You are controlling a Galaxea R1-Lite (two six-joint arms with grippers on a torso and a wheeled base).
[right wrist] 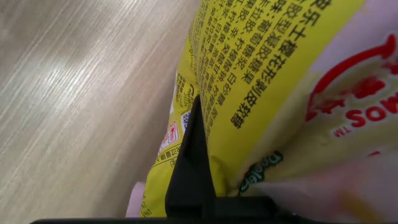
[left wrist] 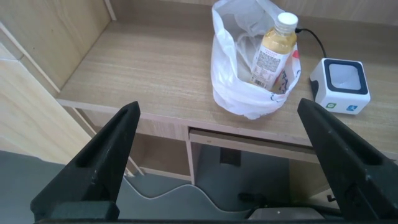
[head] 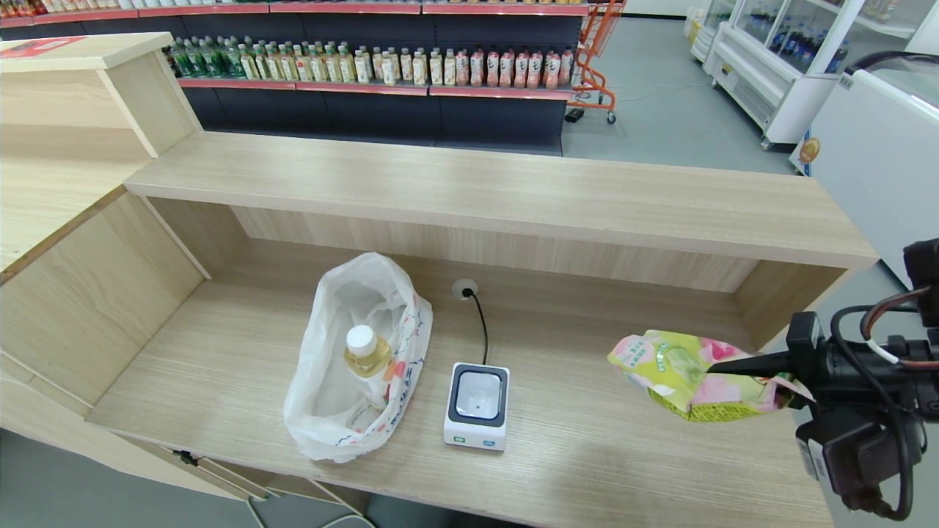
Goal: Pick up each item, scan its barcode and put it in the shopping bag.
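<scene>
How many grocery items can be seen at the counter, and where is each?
2. A bottle stands inside the shopping bag; a snack packet is held in the right gripper, above the counter, right of the scanner. The bag's folds may hide more.

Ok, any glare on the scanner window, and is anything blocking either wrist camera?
Head view: the scanner window reflects pale light, no hard glare. Left wrist view: same soft reflection; the open left gripper hides none of it. Right wrist view: the snack packet sits close against the lens; the counter shows bright sheen streaks.
</scene>
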